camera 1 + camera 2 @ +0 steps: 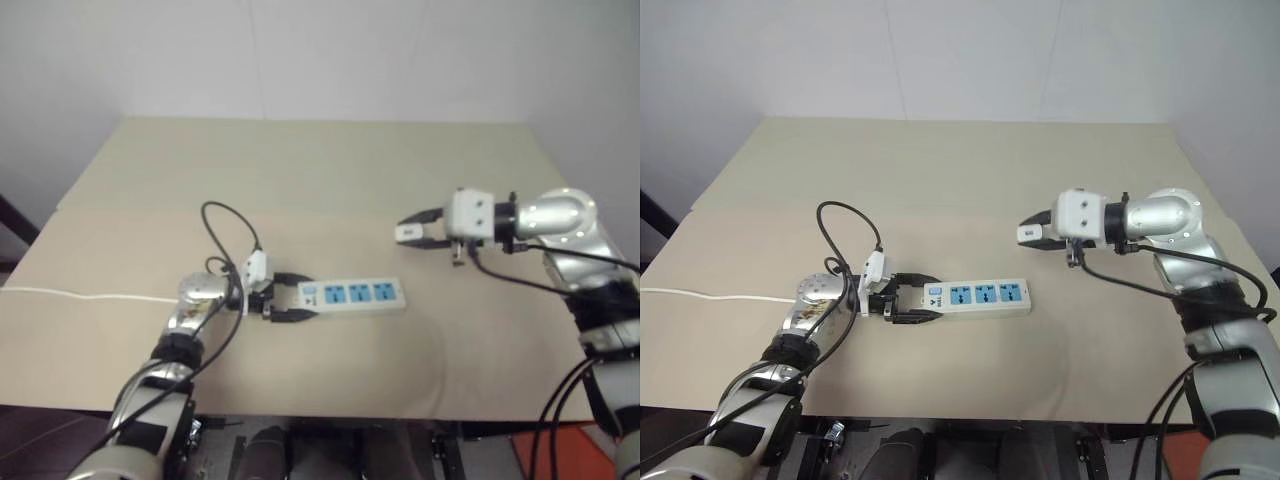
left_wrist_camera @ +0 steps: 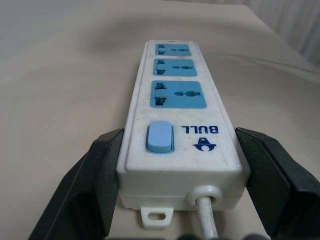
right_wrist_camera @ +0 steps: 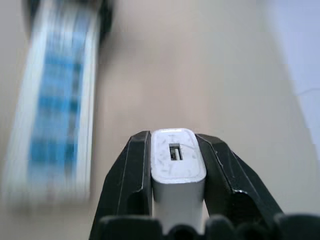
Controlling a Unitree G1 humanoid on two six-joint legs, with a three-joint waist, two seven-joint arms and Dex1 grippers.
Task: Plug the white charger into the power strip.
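The power strip (image 1: 355,294) lies flat on the table, near the centre, with three blue socket faces up and its blue switch (image 2: 160,137) at the left end. My left gripper (image 1: 300,297) is closed around that switch end, one black finger (image 2: 100,170) on each long side. My right gripper (image 1: 405,232) hangs above the table to the right of the strip and beyond it, pointing left. It is shut on the white charger (image 3: 177,160), a small white block clamped between the two black fingers (image 3: 132,165).
The beige table (image 1: 300,170) stretches back to a pale wall. The strip's thin white cord (image 1: 60,294) runs off toward the table's left edge. Bare tabletop lies between the strip and my right gripper.
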